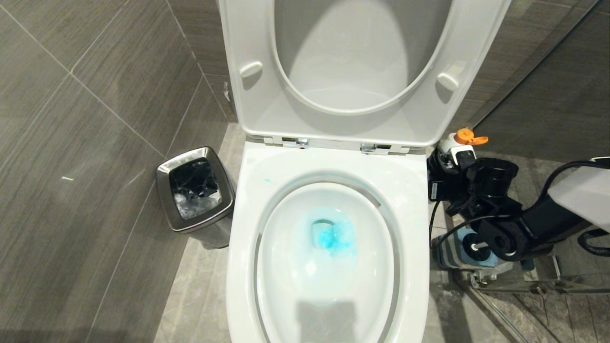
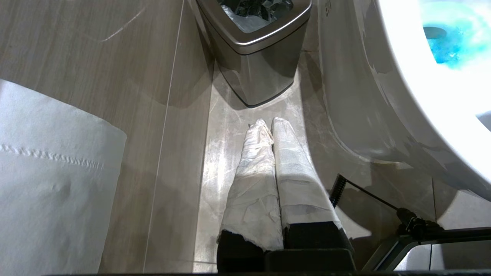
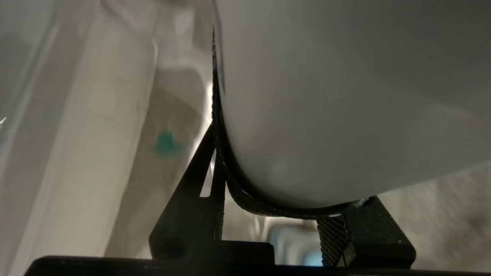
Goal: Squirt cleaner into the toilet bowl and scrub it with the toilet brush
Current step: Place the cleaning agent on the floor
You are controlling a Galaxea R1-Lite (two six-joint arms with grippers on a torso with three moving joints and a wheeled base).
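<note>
Right wrist view: right tool [image 3: 276, 207] clamped around white bottle [image 3: 326, 96].

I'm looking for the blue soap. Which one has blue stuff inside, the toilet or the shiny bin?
The toilet bowl: turquoise cleaner pools around its drain. The steel bin beside it shows a black liner, nothing blue.
</note>
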